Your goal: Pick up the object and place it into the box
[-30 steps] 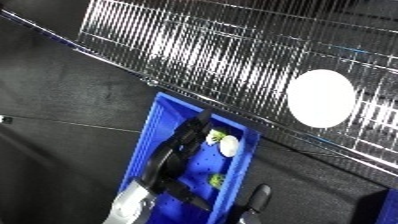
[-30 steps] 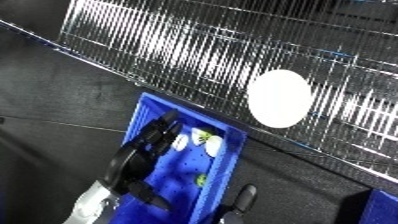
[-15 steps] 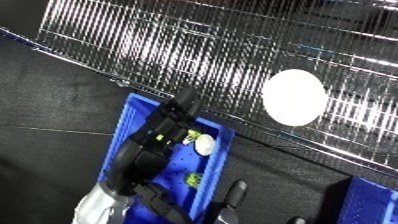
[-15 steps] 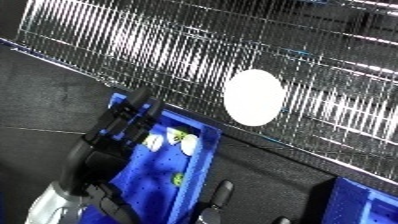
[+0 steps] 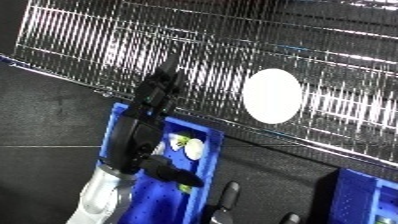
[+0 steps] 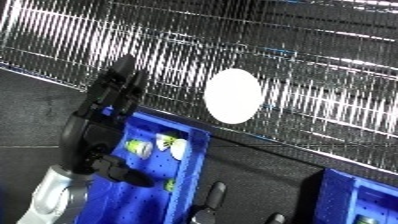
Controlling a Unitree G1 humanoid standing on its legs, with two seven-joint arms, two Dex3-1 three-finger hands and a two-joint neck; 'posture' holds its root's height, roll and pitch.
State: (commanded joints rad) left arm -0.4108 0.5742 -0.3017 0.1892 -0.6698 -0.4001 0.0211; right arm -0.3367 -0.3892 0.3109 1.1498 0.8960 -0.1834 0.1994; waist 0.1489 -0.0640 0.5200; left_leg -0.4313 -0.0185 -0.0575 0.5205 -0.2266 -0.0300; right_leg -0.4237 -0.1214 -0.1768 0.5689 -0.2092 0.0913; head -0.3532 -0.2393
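Observation:
A blue bin (image 5: 114, 125) sits at the lower left, in front of a wire rack (image 5: 107, 45). Inside it lie small white and yellow-green objects (image 5: 187, 146); another green bit (image 5: 184, 188) lies nearer me. My left hand (image 5: 142, 132) stretches over the bin, open, its straight fingers (image 5: 163, 82) reaching past the far rim onto the rack's front, its thumb (image 5: 173, 173) out to the side. It holds nothing. Of my right hand (image 5: 229, 192) only straight fingertips show at the bottom edge, right of the bin.
A white round disc (image 5: 271, 95) shows on the wire rack, right of my left hand. A second blue bin (image 5: 366, 197) stands at the lower right. The surface around the bins is dark grey.
My left hand has risen out of the blue bin and stretched away from me, its fingers now over the rack's front. The view has also shifted.

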